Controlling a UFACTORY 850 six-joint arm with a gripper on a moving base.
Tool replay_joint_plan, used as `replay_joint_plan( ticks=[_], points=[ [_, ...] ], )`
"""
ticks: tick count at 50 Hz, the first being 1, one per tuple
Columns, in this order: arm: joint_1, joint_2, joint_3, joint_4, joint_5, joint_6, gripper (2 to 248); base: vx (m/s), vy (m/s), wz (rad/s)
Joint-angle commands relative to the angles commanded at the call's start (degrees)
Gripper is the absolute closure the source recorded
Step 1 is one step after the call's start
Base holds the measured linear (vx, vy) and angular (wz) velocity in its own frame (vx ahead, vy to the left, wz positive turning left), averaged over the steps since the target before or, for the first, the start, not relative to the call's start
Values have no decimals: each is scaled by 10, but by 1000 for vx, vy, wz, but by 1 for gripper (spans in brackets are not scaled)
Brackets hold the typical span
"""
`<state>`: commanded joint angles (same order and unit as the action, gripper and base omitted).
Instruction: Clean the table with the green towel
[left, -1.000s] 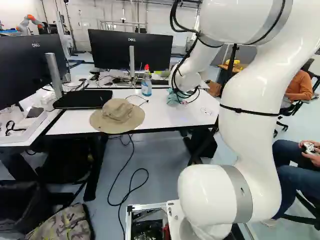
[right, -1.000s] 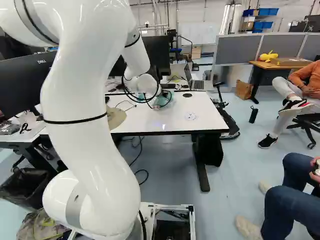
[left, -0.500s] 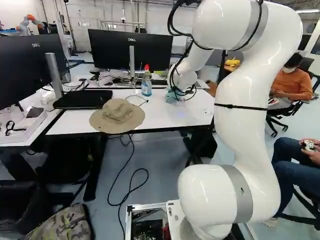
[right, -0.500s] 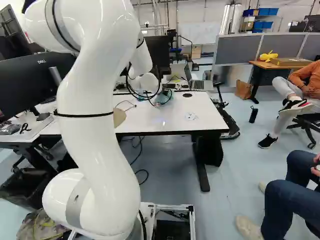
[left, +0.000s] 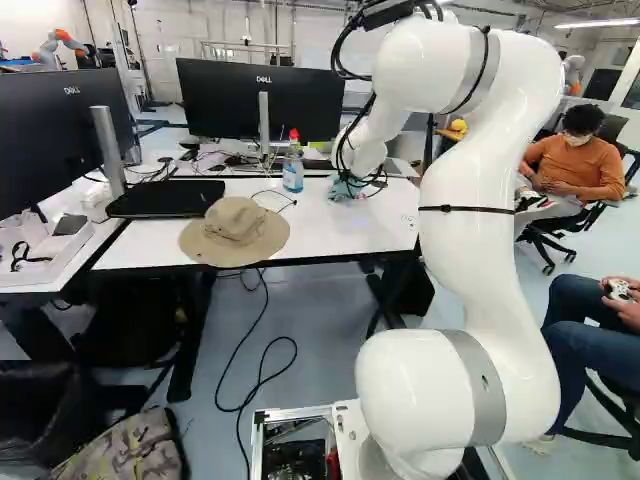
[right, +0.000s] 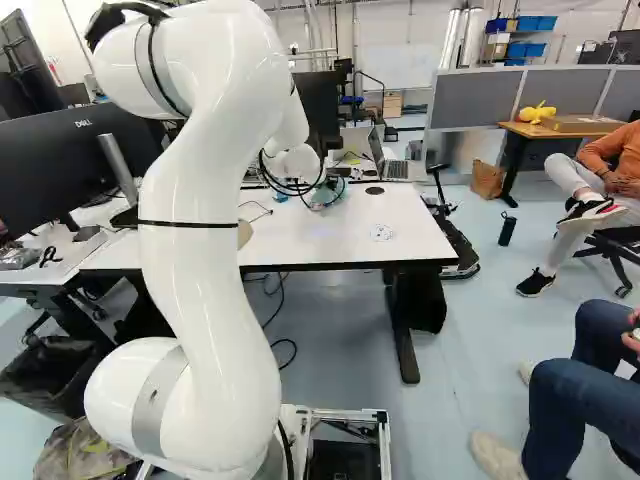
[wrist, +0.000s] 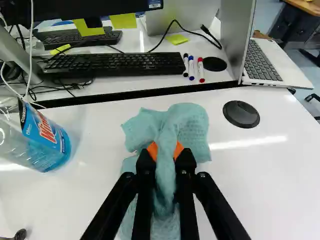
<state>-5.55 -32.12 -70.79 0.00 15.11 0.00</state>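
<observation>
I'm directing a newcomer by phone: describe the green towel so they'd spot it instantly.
Start at the white table straight ahead. In the left base view, look right of the red-topped bottle. The towel is the crumpled, pale blue-green cloth, the only thing clamped in the end effector.

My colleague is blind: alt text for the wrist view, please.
Black gripper shut on a crumpled green towel, which lies on a white table between a blue-liquid bottle and a round black disc; keyboards and laptop beyond.
</observation>
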Motion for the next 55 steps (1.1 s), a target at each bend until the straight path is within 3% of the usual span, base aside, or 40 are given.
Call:
replay_joint_plan(
  ticks=[22,55],
  points=[
    [7,-40,-54,0,-54,0,197,0,0,0],
    [7,-42,-57,0,-100,0,197,0,0,0]
  ],
)
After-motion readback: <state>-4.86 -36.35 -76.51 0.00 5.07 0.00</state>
